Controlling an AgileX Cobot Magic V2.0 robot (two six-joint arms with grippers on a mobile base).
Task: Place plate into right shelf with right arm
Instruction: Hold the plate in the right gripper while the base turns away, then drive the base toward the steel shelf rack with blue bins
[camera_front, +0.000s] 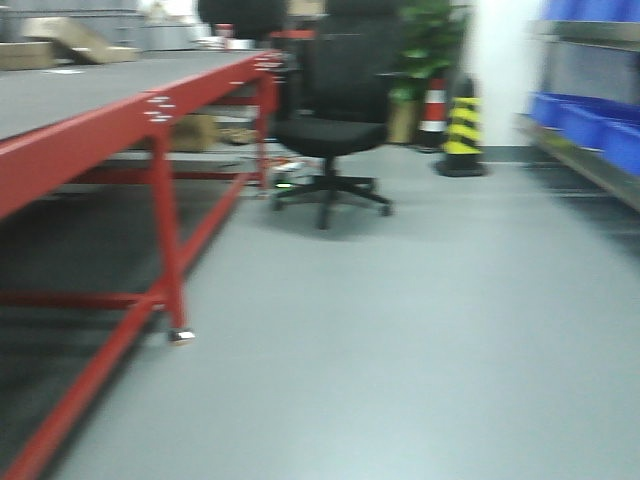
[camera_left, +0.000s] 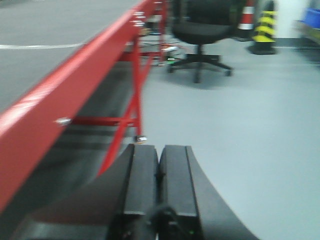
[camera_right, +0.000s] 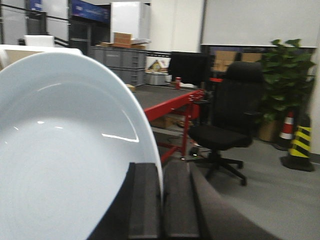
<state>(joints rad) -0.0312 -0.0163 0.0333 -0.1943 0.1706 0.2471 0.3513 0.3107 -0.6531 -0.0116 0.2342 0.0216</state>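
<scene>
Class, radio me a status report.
Left gripper shut, empty. Right gripper shut on white round plate. Steel shelf with blue bins far right; black office chair ahead.

The plate (camera_right: 60, 165) is plain white, round and shallow, with a smooth glossy face that catches a few light streaks and a low sloped rim. It stands up on edge, its hollow side turned to the right wrist camera, filling the left half of that view. Its rim is pinched between the dark pads of the right gripper (camera_right: 161, 169). The right shelf (camera_front: 592, 168) stands at the far right of the front view, blurred, with steel rails carrying blue bins (camera_front: 590, 122), well apart from the plate.
</scene>
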